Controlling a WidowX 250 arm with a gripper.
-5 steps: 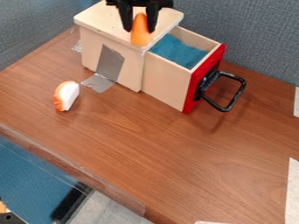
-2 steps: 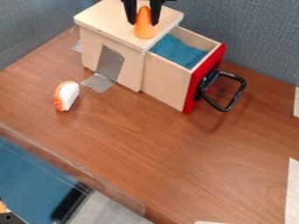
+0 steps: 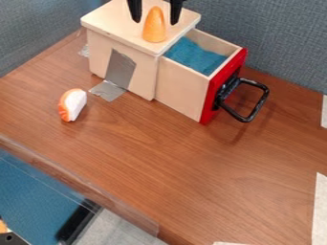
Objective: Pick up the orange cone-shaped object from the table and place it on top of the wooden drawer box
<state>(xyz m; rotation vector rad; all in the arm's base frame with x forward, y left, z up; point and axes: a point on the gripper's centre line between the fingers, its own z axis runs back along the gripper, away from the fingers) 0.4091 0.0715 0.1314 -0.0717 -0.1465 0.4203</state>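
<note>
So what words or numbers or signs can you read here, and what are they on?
There are none I can read: the wooden box, its red drawer front, the grey tape, the orange cone and the orange and white toy show no writing.
</note>
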